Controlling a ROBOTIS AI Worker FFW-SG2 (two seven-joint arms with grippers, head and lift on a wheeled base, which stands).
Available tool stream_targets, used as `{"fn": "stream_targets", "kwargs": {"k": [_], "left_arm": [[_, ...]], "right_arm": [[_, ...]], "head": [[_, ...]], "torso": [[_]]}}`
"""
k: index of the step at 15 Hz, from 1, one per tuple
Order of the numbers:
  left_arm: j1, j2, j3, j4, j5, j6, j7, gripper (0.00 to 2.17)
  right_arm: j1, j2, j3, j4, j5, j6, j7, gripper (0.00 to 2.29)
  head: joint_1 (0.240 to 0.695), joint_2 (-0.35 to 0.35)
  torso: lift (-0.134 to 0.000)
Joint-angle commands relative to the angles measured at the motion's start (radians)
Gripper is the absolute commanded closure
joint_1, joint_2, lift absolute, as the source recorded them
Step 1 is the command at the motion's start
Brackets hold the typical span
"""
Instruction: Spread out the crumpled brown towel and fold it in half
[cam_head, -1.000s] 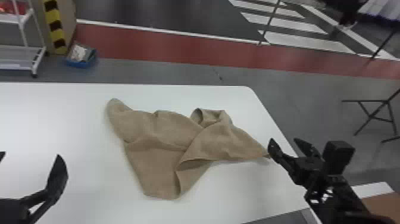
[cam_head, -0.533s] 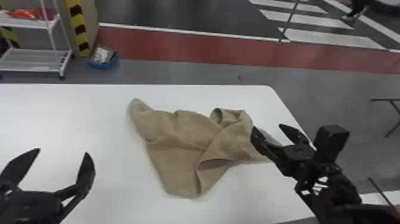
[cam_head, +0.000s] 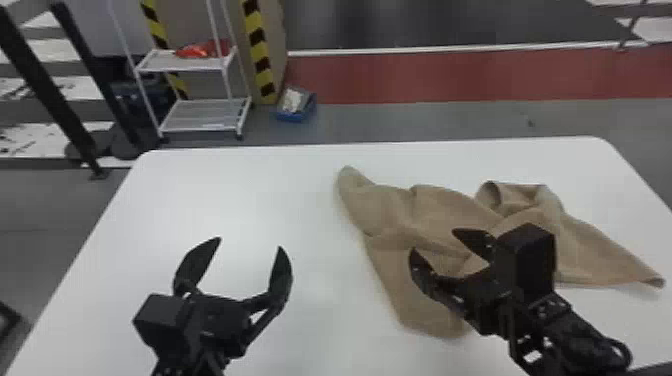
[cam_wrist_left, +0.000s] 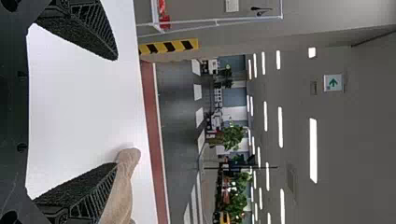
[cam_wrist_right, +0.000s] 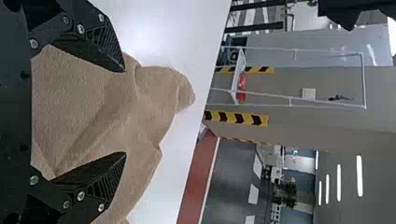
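Towel (cam_head: 440, 215): crumpled, unfolded, lying on the right half of the table; overlapping creases run across its middle.
Far-left corner: blunt, pointing away from the robot.
Far edge: curled over into a small open roll, right of the middle.
Right corner: drawn out to a narrow tip near the table's right side.
Near flap: a broad rounded lobe toward the robot.
Right gripper (cam_head: 434, 241): over the towel in the head view, jaws spread; in the right wrist view the cloth shows across the gap of the right gripper (cam_wrist_right: 125, 112), with nothing pinched. Whether a fingertip touches the cloth, I cannot tell.
Left gripper (cam_head: 250, 243): over bare table left of the towel, well apart from it, jaws spread and empty; in the left wrist view the towel's end shows past one finger of the left gripper (cam_wrist_left: 116, 112).
Table (cam_head: 250, 175): white, with rounded far corners.
Rack (cam_head: 230, 65): white, beyond the table on the left, with a red item (cam_head: 200, 49) on a shelf.
Box (cam_head: 295, 112): blue, on the floor right of the rack, something pale in it.
Floor (cam_head: 400, 120): grey, crossed by a red band (cam_head: 400, 75) farther off.
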Motion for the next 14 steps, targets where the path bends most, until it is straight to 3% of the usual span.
{"fn": "stream_targets", "kwargs": {"k": [1,7,14], "left_arm": [[0.001,0.002,0.000,0.005,0.000,0.000,0.000,0.07],[0.008,0.002,0.005,0.013,0.002,-0.009,0.000,0.07],[0.005,0.000,0.005,0.019,0.003,-0.015,-0.002,0.07]], "right_arm": [[-0.042,0.000,0.091,0.059,0.054,0.028,-0.018,0.35],[-0.107,0.005,0.180,0.185,0.093,0.065,-0.021,0.35],[-0.119,0.003,0.187,0.194,0.122,0.120,-0.032,0.47]], "head": [[0.695,0.128],[0.695,0.225],[0.695,0.230]], "torso": [[-0.125],[-0.125],[-0.125]]}}
